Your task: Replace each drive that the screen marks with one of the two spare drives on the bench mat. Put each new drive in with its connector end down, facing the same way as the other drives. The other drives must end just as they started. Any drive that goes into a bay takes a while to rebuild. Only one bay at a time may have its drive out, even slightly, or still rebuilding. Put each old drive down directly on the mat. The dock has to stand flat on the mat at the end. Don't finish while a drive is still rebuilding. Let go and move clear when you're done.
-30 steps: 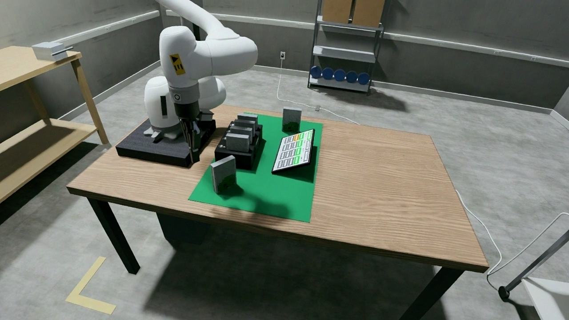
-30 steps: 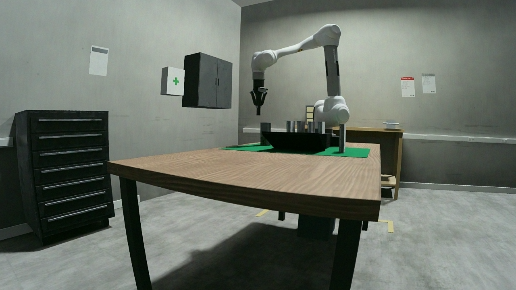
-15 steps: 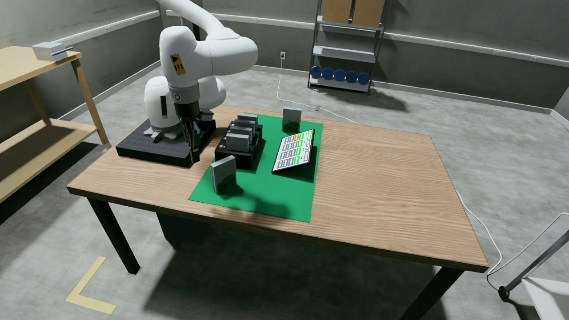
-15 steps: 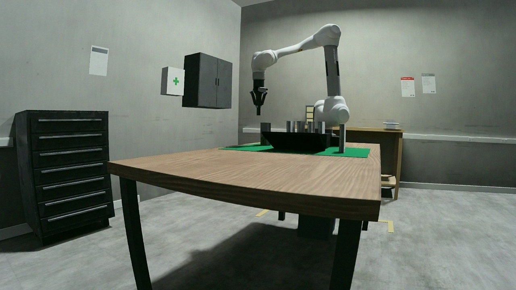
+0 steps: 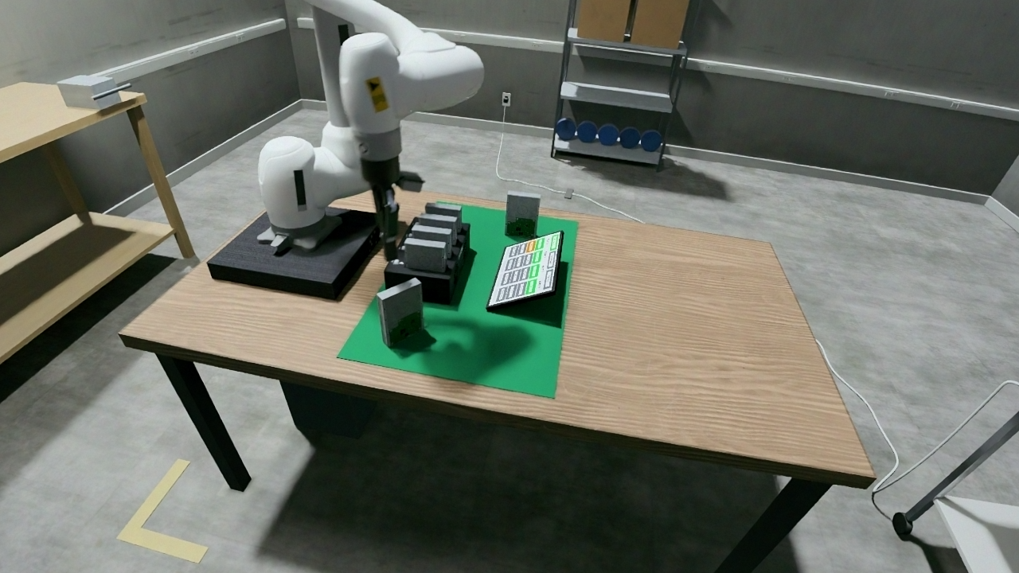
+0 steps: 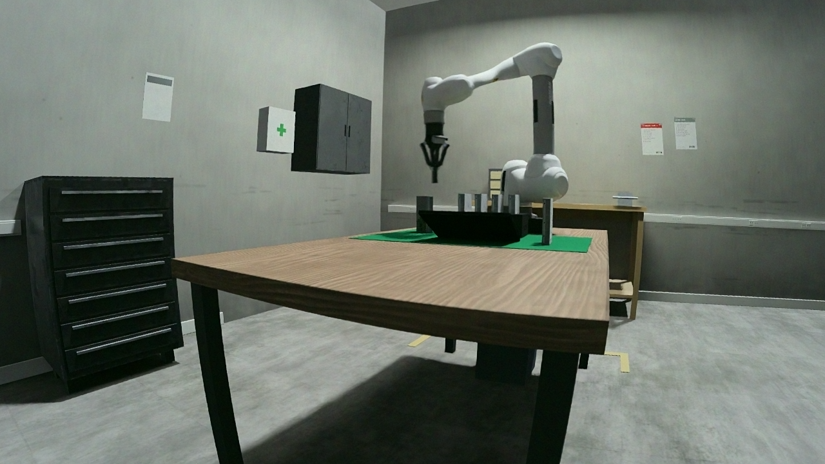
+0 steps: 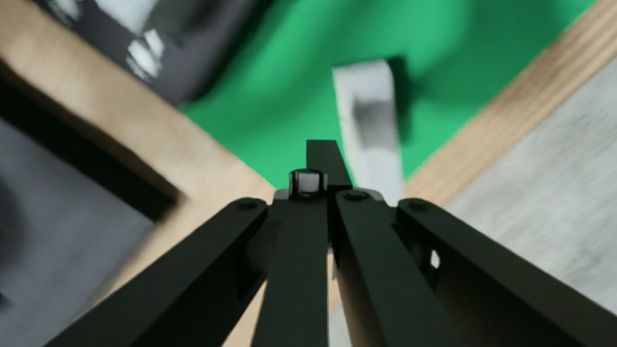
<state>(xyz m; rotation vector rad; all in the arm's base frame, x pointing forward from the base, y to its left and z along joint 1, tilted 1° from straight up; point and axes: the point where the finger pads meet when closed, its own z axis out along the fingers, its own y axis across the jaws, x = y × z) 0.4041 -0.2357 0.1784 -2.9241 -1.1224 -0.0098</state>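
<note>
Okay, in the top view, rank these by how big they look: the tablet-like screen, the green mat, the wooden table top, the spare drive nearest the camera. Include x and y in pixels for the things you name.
1. wooden table top [image 5: 677,341] [image 6: 403,282]
2. green mat [image 5: 491,370] [image 6: 568,244] [image 7: 280,116]
3. screen [image 5: 527,269] [image 6: 472,225]
4. nearest spare drive [image 5: 400,313] [image 6: 546,222] [image 7: 376,106]

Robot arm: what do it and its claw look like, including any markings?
The arm is smooth, glossy white with rounded joints, a grey upright link and a yellow warning label with black symbols near the wrist. The claw is black, with two slim, linkage-driven fingers and round pivots. No loose cable shows along the arm.
</note>
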